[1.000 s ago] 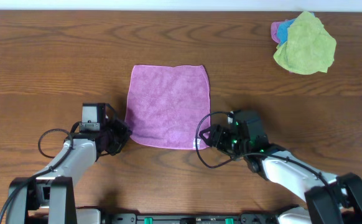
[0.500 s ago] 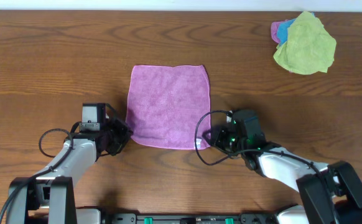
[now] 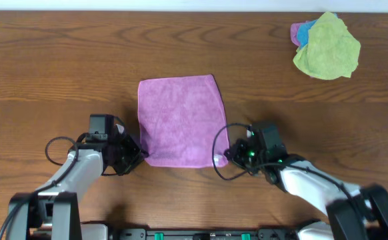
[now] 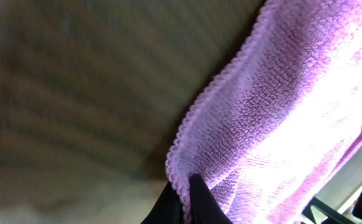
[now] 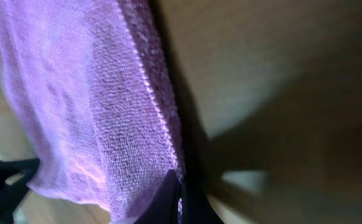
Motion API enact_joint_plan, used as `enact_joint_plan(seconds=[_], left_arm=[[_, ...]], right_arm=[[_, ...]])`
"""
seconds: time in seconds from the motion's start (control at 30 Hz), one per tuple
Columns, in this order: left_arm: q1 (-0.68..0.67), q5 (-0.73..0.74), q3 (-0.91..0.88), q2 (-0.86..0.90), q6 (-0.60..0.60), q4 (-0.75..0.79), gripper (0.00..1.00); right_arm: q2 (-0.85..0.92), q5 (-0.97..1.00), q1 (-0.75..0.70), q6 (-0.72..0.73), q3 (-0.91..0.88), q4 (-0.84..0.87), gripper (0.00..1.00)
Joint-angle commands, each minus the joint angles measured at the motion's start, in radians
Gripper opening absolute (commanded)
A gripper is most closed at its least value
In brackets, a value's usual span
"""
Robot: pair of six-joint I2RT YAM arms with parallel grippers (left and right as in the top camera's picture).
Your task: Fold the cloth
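I have the left hand [image 3: 135, 155] and right hand [image 3: 226, 157] each pinched shut on a near corner of the cloth [image 3: 179, 117], which lies mid worktop [image 3: 47, 73] toward the near edge. Both grips catch only hem, so I judge a corner could slip on lifting and skew the fold.

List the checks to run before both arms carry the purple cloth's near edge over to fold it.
1. Left tool shut on the cloth's near-left corner: ok.
2. Right tool shut on the near-right corner: ok.
3. Far half of the cloth lying flat on the table: ok.
4. Fold path free of the yellow-green cloth, which lies at the far right: ok.
5. Grip deep enough to hold through the lift: cannot tell; both tools bite close to the hem.
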Motion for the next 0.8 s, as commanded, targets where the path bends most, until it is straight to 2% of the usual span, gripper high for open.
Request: enact_joint_plan(seconds=[0.0, 0.17, 0.37, 0.67, 0.77], left_arm=[[0.004, 0.030, -0.006, -0.056, 0.077, -0.056, 0.06], [0.004, 0.021, -0.006, -0.134, 0.106, -0.170, 0.06], [0.004, 0.050, -0.005, -0.218, 0.078, -0.214, 0.06], [0.004, 0.006, 0.042, -0.263, -0.040, -0.127, 0.06], [0.004, -0.035, 0.045, -0.262, -0.089, -0.042, 0.06]], right_arm=[[-0.105, 0.027, 0.010, -0.046, -0.008, -0.103, 0.01], [-0.246, 0.035, 0.010, -0.072, -0.008, -0.233, 0.01], [-0.352, 0.052, 0.010, -0.068, -0.008, -0.252, 0.02], [-0.377, 0.151, 0.010, -0.068, -0.007, -0.155, 0.02], [-0.371, 0.206, 0.008, -0.069, -0.004, -0.095, 0.01]])
